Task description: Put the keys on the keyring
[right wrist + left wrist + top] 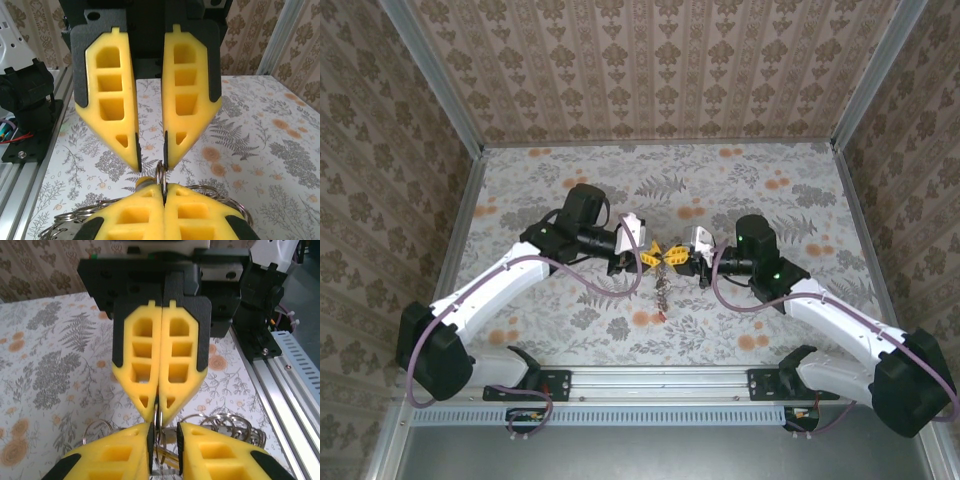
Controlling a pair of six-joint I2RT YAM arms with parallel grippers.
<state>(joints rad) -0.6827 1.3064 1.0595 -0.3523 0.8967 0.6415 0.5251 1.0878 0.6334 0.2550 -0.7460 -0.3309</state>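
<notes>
Right gripper (164, 191) pinches the silvery keyring (159, 173) tight; left gripper (152, 164) stands slightly parted.

Lighting: bright, even and diffuse, falling from overhead, with no hard beam. Shadows: soft and short on the table (740, 330), lying close beneath the arms in the top view; deeper shade sits in the hollows of the yellow fingers (131, 115). Glare: small white glints on the thin metal ring (159, 172) and a pale sheen along the aluminium rail (295, 370). Colour: warm, slightly washed. Focus: top view coarse, small detail at centre unreadable; wrist views crisp at mid-range, softer at the bottom edge. Distortion: frame posts (430, 75) lean outward toward the top corners.
</notes>
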